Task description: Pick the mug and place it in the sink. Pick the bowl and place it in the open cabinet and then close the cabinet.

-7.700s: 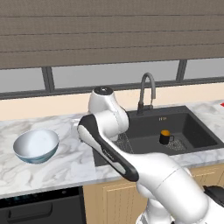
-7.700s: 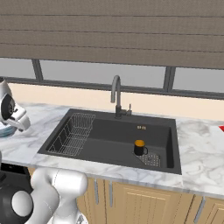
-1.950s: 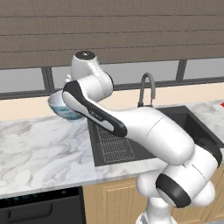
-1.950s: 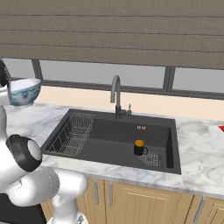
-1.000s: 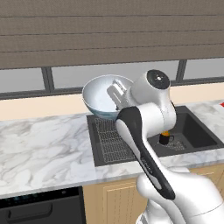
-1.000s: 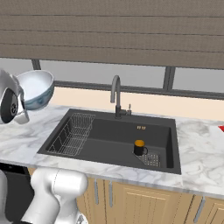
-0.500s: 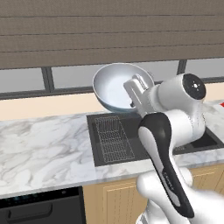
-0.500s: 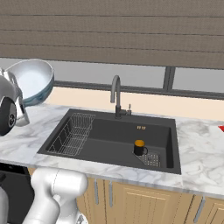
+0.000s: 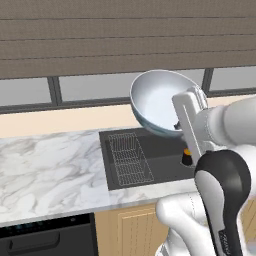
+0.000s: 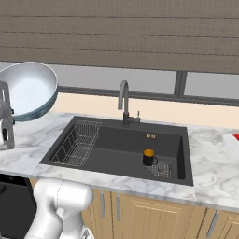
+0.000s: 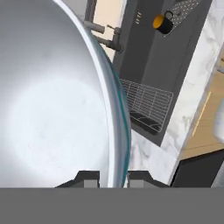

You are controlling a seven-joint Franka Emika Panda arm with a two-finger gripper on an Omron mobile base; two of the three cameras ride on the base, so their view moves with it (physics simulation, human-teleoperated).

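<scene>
My gripper [image 11: 113, 177] is shut on the rim of the bowl [image 9: 159, 100], which hangs tipped on its side above the sink [image 9: 150, 150], its white inside toward the left base camera. The bowl [image 10: 28, 91] shows at the left edge of the right base view, and the bowl [image 11: 52, 109] covers the left half of the hand view. The small black mug [image 10: 149, 157] with an orange top stands upright in the right part of the sink [image 10: 116, 144]. The mug [image 9: 187, 156] peeks out beside my arm; the mug [image 11: 162, 24] is far from the hand. The cabinet is below the sink.
A wire rack [image 10: 77, 142] lies in the sink's left half, and a dark gooseneck tap [image 10: 123, 100] rises behind the basin. Marble counter [image 9: 45, 170] stretches left of the sink, with a black oven front [image 9: 45, 240] below. A red thing [image 10: 235, 137] lies at the counter's far right.
The arm has swung to the right with the bowl in its grip, from over the left counter to above the sink. The mug has stayed put.
</scene>
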